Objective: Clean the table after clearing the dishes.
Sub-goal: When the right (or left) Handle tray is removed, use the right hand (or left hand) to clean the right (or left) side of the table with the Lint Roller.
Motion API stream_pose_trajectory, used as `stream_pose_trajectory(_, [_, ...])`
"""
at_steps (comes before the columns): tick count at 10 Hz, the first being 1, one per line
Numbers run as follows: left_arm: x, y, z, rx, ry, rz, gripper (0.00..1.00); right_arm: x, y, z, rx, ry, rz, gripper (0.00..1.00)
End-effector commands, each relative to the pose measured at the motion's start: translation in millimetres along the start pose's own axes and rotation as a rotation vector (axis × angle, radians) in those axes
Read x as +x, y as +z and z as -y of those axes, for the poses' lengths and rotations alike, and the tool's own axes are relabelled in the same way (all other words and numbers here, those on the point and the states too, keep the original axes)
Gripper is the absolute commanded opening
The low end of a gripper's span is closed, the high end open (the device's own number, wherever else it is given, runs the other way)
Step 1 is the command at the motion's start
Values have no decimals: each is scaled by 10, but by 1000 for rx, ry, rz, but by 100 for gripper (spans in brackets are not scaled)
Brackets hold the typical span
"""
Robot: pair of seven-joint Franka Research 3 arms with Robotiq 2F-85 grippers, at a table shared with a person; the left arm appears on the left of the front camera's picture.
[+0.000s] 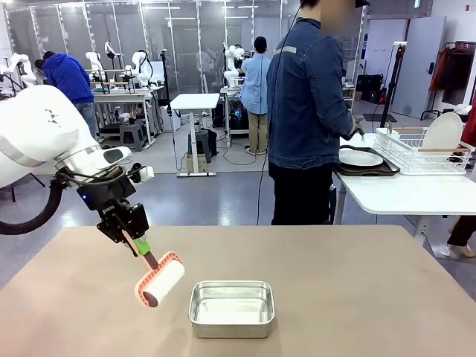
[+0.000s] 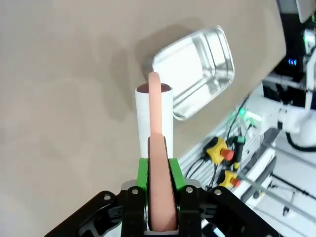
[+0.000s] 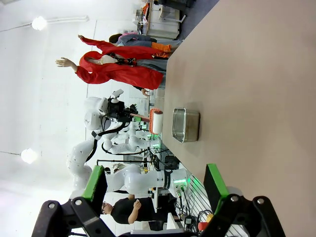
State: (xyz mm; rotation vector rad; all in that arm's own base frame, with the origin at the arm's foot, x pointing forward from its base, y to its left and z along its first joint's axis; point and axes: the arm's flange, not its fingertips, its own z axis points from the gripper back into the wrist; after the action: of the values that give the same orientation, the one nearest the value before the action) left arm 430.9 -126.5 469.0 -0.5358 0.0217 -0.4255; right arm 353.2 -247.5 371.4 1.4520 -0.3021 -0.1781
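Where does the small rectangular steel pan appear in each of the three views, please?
Front view: the small rectangular steel pan, low centre on the tan table.
Left wrist view: the pan, upper right of centre.
Right wrist view: the pan, mid-picture, turned sideways.
Shared landmark: the white cleaning roller with a pink handle, close beside the pan.

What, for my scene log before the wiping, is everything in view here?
table: 1, tan, foreground.
steel pan: 1, silver, mid-table.
lint roller: 1, white, pink handle, left of pan.
side table: 1, white, far right.
tray: 1, dark, on side table.
plates: 2, white, one on tray, one upright in rack.
wire dish rack: 1, white, on side table.
person: 1, denim jacket, by side table.
left gripper: 1, black, shut on roller handle.
right gripper: 1, black, open, looking along table.
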Motion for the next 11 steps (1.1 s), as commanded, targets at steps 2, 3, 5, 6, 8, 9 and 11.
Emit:
stream_pose_trajectory(2, [259,-99,-428,-90,214,213,21,-9,-9,-33,4,2,-1,100])
stream_pose_trajectory(3, [314,-153,-573,-58,247,247,21,-9,-9,-33,4,2,-1,100])
stream_pose_trajectory(5, [423,-239,-767,-85,304,231,21,-9,-9,-33,4,2,-1,100])
stream_pose_trajectory(6, [473,-284,-855,-97,305,213,21,-9,-9,-33,4,2,-1,100])
stream_pose_trajectory(8, [542,-427,-1104,-93,322,169,21,-9,-9,-33,4,2,-1,100])
stream_pose_trajectory(9, [553,-489,-1230,-108,355,167,21,-9,-9,-33,4,2,-1,100])
stream_pose_trajectory(11, [561,-602,-1539,-155,392,166,21,-9,-9,-33,4,2,-1,100])
